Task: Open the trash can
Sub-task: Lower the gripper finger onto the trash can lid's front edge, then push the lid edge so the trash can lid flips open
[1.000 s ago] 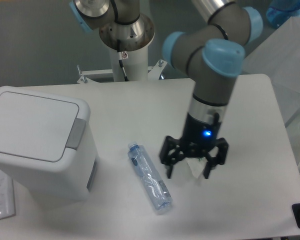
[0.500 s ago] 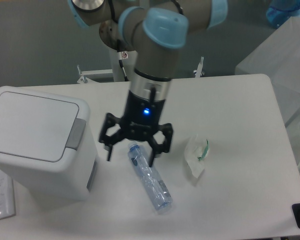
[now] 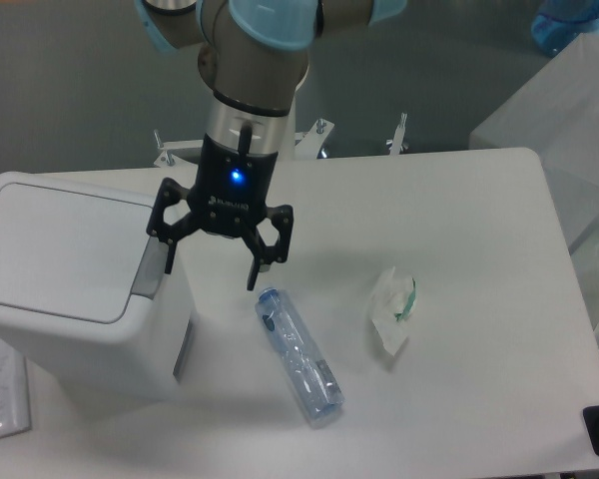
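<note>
The end effector hangs released, empty, by the trash can's grey push tab at the counter's left. Coming down off-centre, a finger could miss the tab.

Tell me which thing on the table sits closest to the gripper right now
The trash can. One open finger of the gripper hangs right at its grey push tab, while the plastic bottle and crumpled wrapper lie farther right.

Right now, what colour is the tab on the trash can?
Grey tab on the white trash can, fixed camera.
</note>
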You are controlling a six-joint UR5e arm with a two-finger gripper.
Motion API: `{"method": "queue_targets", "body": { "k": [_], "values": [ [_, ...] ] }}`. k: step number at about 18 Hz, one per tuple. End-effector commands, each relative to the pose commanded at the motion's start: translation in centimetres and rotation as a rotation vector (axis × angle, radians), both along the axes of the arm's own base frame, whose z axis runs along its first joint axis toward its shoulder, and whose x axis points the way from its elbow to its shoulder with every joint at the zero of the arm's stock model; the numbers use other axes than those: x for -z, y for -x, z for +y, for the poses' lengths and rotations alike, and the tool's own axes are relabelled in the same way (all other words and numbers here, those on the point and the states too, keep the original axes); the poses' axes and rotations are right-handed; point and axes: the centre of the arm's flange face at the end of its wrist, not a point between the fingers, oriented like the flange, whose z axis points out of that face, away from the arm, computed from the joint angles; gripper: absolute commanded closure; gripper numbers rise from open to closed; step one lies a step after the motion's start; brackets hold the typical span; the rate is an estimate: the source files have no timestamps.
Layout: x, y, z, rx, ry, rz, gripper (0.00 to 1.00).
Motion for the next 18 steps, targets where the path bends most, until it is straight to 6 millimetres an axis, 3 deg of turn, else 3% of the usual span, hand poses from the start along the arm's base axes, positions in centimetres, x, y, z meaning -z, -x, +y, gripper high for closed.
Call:
{"method": "queue_targets", "body": {
  "k": [18],
  "values": [
    [1.3, 0.2, 1.3, 0.014, 0.014, -0.009, 0.0]
  ]
}}
